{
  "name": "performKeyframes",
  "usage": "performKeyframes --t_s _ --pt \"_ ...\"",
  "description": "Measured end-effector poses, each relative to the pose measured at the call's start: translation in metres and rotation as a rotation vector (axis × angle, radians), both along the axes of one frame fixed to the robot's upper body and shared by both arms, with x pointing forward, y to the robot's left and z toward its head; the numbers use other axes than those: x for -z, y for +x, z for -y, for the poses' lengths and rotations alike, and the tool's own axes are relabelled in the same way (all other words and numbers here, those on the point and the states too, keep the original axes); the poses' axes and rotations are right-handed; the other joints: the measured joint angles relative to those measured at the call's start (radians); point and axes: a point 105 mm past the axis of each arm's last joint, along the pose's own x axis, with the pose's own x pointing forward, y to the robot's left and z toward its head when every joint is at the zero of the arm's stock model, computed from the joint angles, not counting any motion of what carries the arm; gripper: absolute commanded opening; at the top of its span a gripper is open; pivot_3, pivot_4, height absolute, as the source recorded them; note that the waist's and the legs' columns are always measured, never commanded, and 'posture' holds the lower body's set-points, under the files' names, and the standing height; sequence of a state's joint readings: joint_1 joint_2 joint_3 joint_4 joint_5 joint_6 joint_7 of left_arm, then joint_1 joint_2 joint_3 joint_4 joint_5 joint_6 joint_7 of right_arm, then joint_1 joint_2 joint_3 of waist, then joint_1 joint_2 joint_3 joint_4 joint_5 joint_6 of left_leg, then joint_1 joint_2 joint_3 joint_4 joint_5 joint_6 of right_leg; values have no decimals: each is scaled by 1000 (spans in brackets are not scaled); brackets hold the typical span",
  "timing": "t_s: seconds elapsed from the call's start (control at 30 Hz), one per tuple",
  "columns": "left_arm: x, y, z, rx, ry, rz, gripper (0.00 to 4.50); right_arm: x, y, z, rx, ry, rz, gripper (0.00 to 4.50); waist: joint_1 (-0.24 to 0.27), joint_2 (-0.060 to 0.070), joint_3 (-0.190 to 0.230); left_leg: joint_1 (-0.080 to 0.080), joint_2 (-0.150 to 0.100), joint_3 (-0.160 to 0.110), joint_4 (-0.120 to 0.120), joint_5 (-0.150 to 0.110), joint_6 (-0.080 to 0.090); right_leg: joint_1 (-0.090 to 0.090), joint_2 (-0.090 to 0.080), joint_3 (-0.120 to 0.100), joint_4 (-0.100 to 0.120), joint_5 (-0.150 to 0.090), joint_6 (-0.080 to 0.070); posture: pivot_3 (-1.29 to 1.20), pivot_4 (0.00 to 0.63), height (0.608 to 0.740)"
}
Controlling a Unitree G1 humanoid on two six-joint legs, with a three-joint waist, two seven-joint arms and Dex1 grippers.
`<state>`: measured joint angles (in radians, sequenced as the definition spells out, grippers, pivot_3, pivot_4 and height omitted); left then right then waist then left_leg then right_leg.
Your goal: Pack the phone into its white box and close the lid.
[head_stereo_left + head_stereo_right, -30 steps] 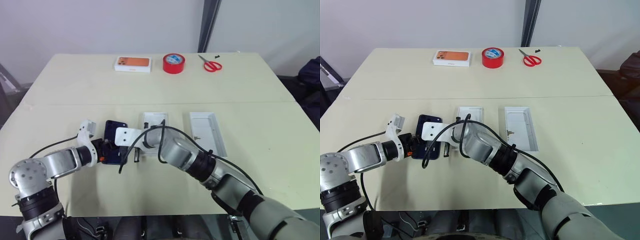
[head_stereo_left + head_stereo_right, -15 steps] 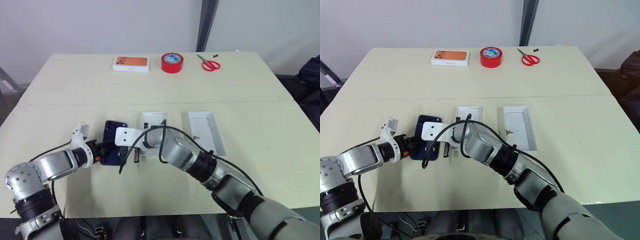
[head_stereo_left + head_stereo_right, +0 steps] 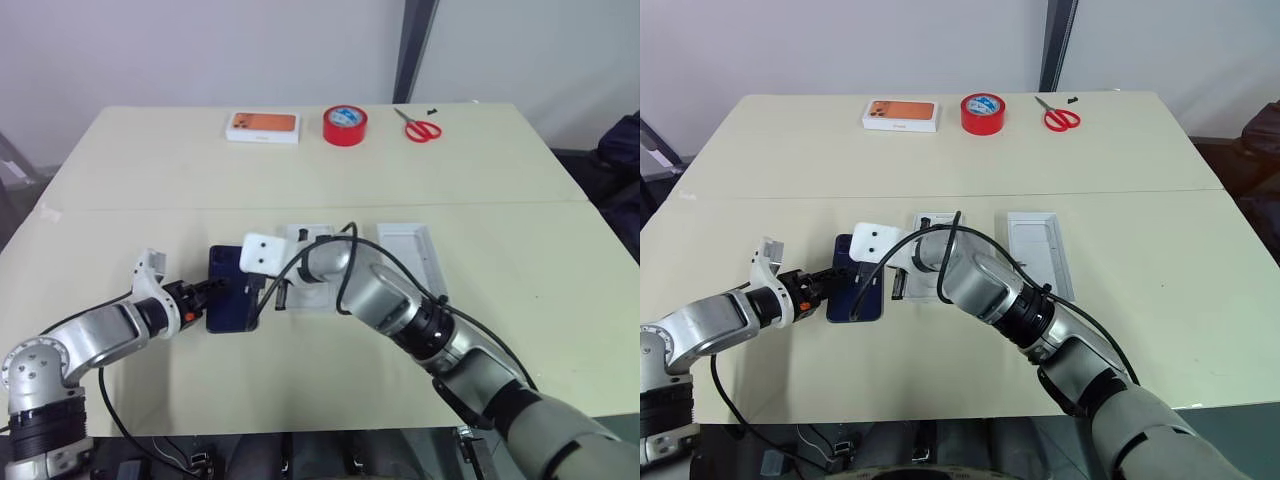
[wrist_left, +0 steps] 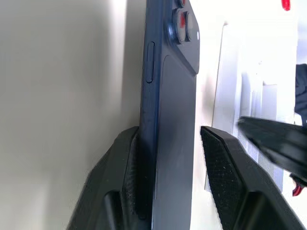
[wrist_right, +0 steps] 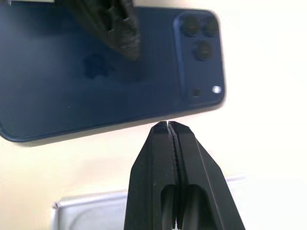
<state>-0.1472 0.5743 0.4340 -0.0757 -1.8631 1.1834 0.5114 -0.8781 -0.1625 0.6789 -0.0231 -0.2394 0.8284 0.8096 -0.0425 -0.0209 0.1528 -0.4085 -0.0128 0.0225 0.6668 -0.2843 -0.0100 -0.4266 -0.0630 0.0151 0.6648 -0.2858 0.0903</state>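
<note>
Pale counter (image 3: pixel 150 170) runs wide under a plain wall; your work sits along its near half. You have the phone (image 3: pixel 228 300) lying back-up at the left, camera bump at its far end; just right of it lies the white box (image 3: pixel 312 262), open and empty, and right of that the lid (image 3: pixel 415 262), inside up. Your left gripper (image 4: pixel 168 143) comes in from the near-left with its fingers (image 4: pixel 223 158) straddling the phone's left edge; one pad sits on the side edge, the other stands just off the back, so the pinch looks not yet full. Your right gripper (image 5: pixel 169 127) hovers beside the phone's right edge, fingers pressed together on nothing, probably placed to steady or nudge that edge. Orange-topped box (image 3: pixel 264 126), red tape roll (image 3: pixel 346 125) and scissors (image 3: pixel 424 129) lie well apart along the far edge; the tray's walls stand close to the phone, so you have little sideways room, but bare counter nearer you.
</note>
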Motion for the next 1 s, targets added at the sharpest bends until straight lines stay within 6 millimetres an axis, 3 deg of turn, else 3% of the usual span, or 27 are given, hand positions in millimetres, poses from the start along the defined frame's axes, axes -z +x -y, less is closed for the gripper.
performKeyframes --t_s 0.07,0.4,0.6,0.67,0.8,1.0 --pt "-9 -1 8 25 -42 32 42 -2 2 4 15 5 1 0 0 0 0 0 0 0 0 0 0 0 0 0 0 0 0 0 150 725" --pt "-15 3 10 -36 -101 63 42 -18 -2 24 31 76 -10 0 4 0 1 0 0 0 -1 -2 3 0 0 0 -1 0 0 0 150 725" --pt "-60 21 29 -21 -149 242 42 -52 5 66 60 237 -9 0 24 -1 2 -1 0 0 0 -2 4 1 0 -1 -3 0 0 0 150 725" --pt "-68 26 43 18 -159 261 42 -56 9 84 79 255 -4 0 27 -1 2 -1 0 0 -1 -2 4 1 0 -1 -3 0 0 0 150 725" --pt "-57 34 82 129 -160 204 42 -50 15 120 139 235 3 0 30 -2 2 -1 -1 1 0 0 1 2 0 0 -4 0 0 0 150 725" --pt "-30 46 113 204 -121 117 42 -39 16 137 181 210 1 0 23 -1 3 -1 1 2 0 1 0 1 2 0 -2 0 0 0 150 725"
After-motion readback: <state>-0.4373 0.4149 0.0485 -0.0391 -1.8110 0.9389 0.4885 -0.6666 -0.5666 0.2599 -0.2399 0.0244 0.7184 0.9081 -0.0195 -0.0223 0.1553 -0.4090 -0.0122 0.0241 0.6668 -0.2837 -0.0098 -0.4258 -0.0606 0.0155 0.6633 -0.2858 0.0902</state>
